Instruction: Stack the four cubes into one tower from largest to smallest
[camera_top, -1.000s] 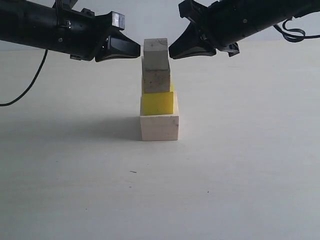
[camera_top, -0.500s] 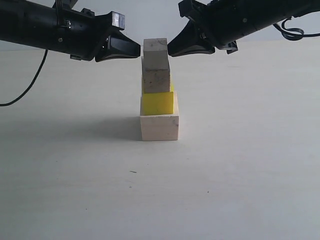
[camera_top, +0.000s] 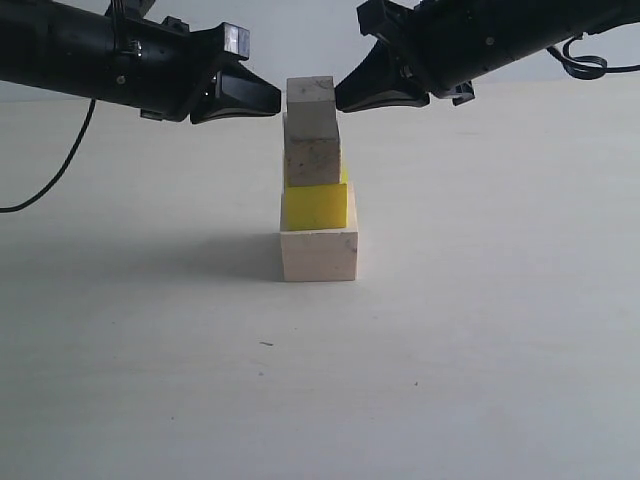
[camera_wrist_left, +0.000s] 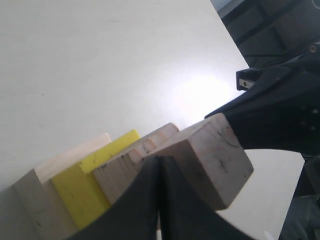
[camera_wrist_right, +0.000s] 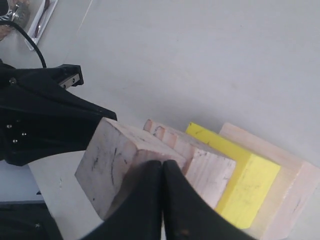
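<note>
Jaws pressed together and holding nothing, my left gripper points its tip at the left face of the small cube. That cube tops the tower on the table, above the medium cube, yellow cube and large cube. My right gripper, likewise closed and empty, sits at the small cube's right face.

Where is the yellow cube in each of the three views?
Exterior view: the yellow cube is second from the bottom, resting on the largest wood cube.
Left wrist view: the yellow cube lies between the largest wood cube and the medium wood cube.
Right wrist view: the yellow cube lies between the same two cubes.
Shared landmark: the smallest wood cube, topmost, is in all three views.
</note>
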